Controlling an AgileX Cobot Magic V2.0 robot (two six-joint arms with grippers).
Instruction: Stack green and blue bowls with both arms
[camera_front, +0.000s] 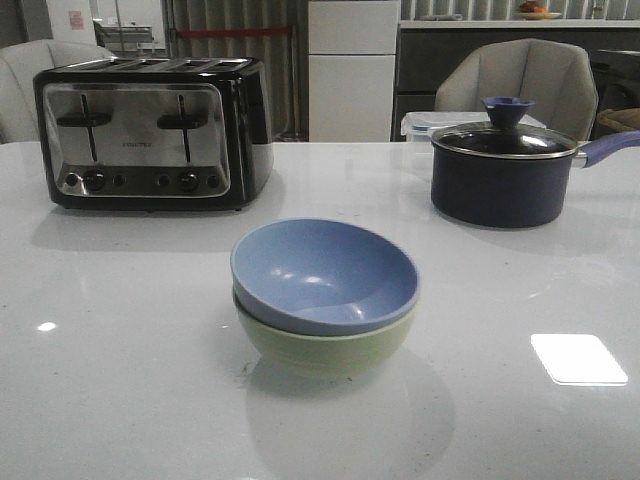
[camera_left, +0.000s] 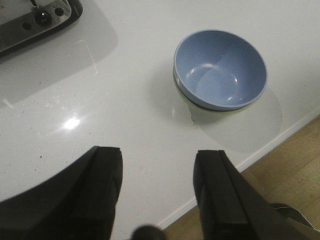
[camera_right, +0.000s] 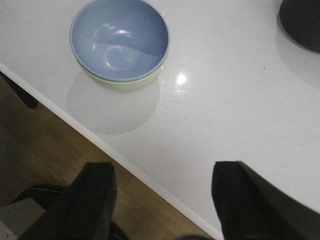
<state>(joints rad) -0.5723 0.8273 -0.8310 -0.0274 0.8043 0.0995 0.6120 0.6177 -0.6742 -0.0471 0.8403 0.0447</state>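
On the table (camera_front: 120, 400), blue bowl (camera_front: 325, 275) nests upright inside green bowl (camera_front: 325, 345).

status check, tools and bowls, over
Left tool open, empty, clear of the bowls. Right tool open, empty. Blue bowl nested in green bowl, stack done. Toaster and pan stand well behind.

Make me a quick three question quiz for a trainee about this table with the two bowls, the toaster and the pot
1. True or false: the blue bowl sits inside the green bowl.
2. The toaster is on which side in the front view? A) left B) right C) centre
3. Fill in: the left claw and right claw are both ____ and hold nothing.

Key
1. True
2. A; the saucepan is on the right.
3. open
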